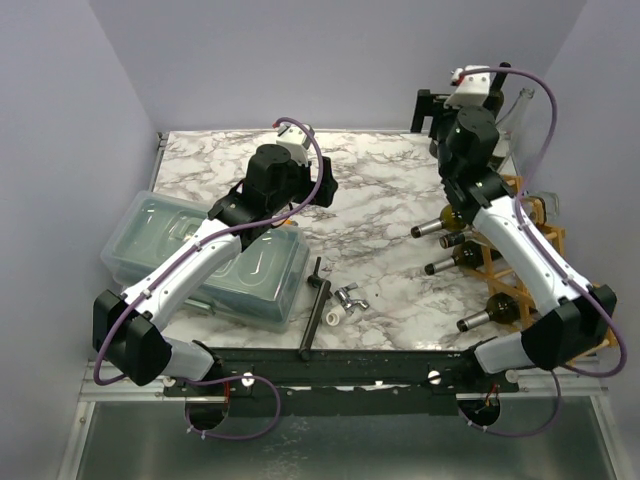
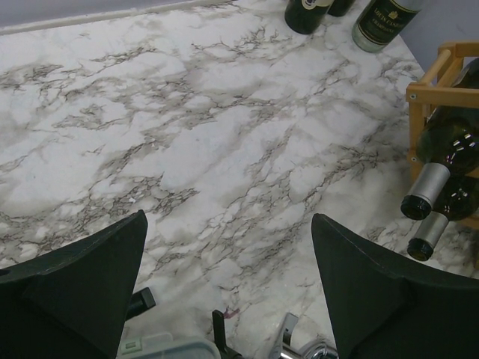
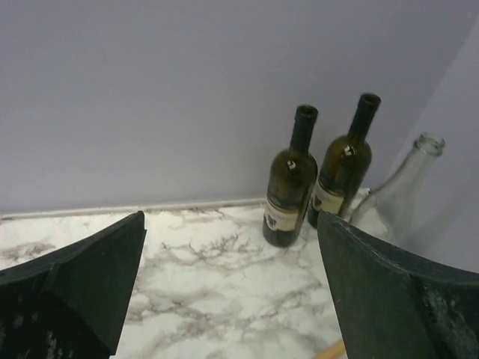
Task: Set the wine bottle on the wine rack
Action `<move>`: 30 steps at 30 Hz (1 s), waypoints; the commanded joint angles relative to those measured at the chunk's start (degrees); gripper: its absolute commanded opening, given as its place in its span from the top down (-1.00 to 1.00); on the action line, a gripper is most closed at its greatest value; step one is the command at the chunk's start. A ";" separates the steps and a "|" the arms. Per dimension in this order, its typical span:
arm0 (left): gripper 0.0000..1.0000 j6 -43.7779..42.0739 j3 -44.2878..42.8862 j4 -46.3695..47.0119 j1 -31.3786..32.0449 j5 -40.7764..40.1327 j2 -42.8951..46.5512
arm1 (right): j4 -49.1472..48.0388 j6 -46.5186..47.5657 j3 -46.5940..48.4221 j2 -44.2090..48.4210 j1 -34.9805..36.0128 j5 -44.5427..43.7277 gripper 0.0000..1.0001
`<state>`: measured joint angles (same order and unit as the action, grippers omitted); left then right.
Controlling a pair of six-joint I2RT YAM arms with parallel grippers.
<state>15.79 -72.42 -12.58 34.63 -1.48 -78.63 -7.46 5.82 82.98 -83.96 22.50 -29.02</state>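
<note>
At the left of the white grey-veined marble table (image 1: 380,190), the overhead view shows a clear plastic lidded bin (image 1: 170,240) with the left arm reaching across it. The left wrist camera shows the left gripper (image 2: 228,218) plainly. Its two black fingers stand wide apart with bare marble between them, holding nothing.

In the middle, near the front edge, lies a thin black rod (image 1: 314,305). Just beside it are a small silvery metal fitting (image 1: 350,297) and a small white cylinder (image 1: 333,317).

On the right, the light-brown wooden wine rack (image 1: 550,235) stands at the table's edge, partly under the right arm. Several dark bottles (image 1: 505,310) lie in its cells, necks pointing left. The left wrist view shows two of those necks wrapped in silver foil.

The right gripper (image 3: 230,217) is at the far right corner, fingers spread wide and empty. Its camera shows what the arm hides from overhead: two dark green wine bottles (image 3: 290,191) upright side by side against the wall, off the rack. A clear glass bottle (image 3: 393,194) stands just right of them.
</note>
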 commanded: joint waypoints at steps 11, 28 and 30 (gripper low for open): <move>-0.84 1.96 -1.50 0.53 0.17 3.38 0.48 | 38.72 -27.96 -1.23 16.75 -0.22 -28.90 -0.99; -0.84 0.39 -1.58 0.01 0.60 1.91 -0.87 | 68.76 -60.65 9.41 2.41 -5.63 -31.32 -0.76; -0.84 0.54 -1.66 0.00 0.61 1.91 -0.74 | 71.11 -61.24 11.47 0.56 -7.50 -29.58 -0.76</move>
<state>16.80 -72.44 -12.58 34.74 0.62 -79.09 54.57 -48.12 89.67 -80.79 17.67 -57.25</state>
